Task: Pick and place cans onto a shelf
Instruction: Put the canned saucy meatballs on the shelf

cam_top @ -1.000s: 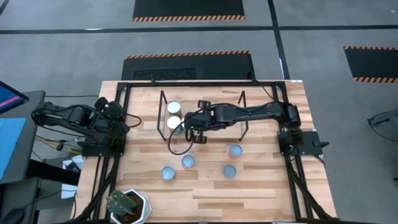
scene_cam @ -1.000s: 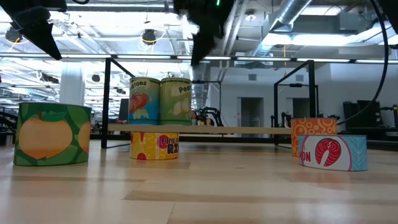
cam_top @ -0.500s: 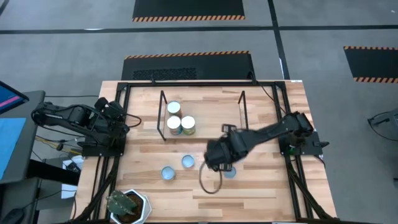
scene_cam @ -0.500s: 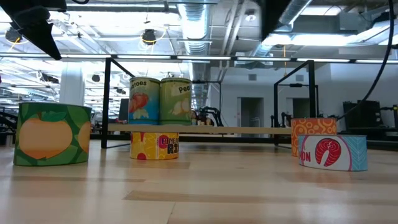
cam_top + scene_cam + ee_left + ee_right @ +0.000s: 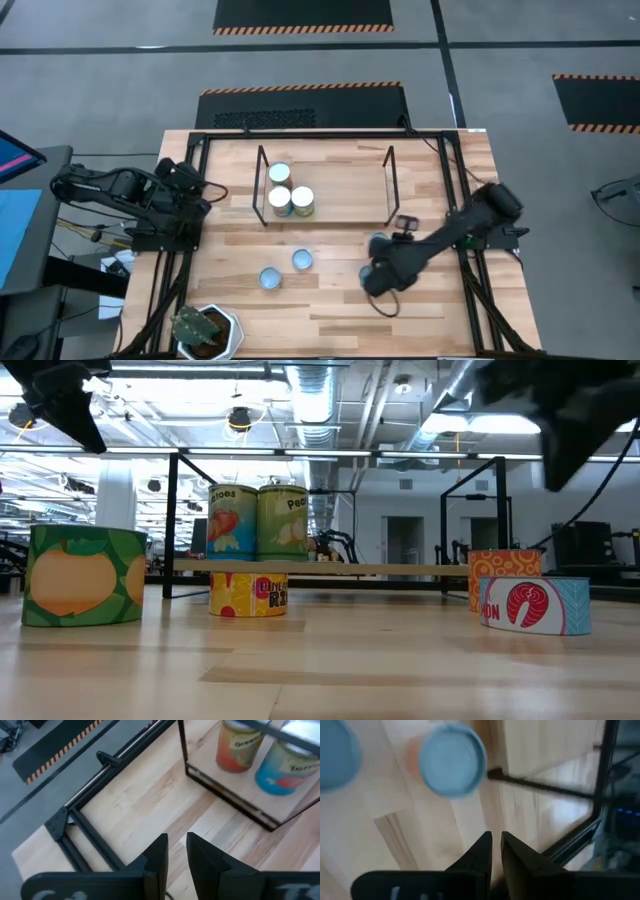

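The shelf (image 5: 330, 195) holds three cans (image 5: 280, 173) (image 5: 280, 200) (image 5: 302, 201) at its left end. Two blue-topped cans (image 5: 302, 260) (image 5: 270, 278) stand on the table in front of it. My right gripper (image 5: 378, 278) hovers shut and empty above the near right of the table. Its wrist view shows an orange-sided, blue-topped can (image 5: 452, 760) and part of another blue top (image 5: 335, 755) to its left. The orange can also shows beside the arm in the high view (image 5: 378, 243). My left gripper (image 5: 176, 852) is shut and empty at the table's left edge.
A white hexagonal pot with a green plant (image 5: 208, 330) stands at the near left corner. The table's black frame (image 5: 325, 133) runs along the edges. The low view shows a green-and-orange can (image 5: 85, 575), a yellow can (image 5: 248, 595), an orange can (image 5: 505, 565) and a salmon can (image 5: 535, 603).
My right gripper has left the shelf's left end, where a third can now stands beside the other two. It has swung toward the table's near edge and then toward the right, ending above the cans at the near right.
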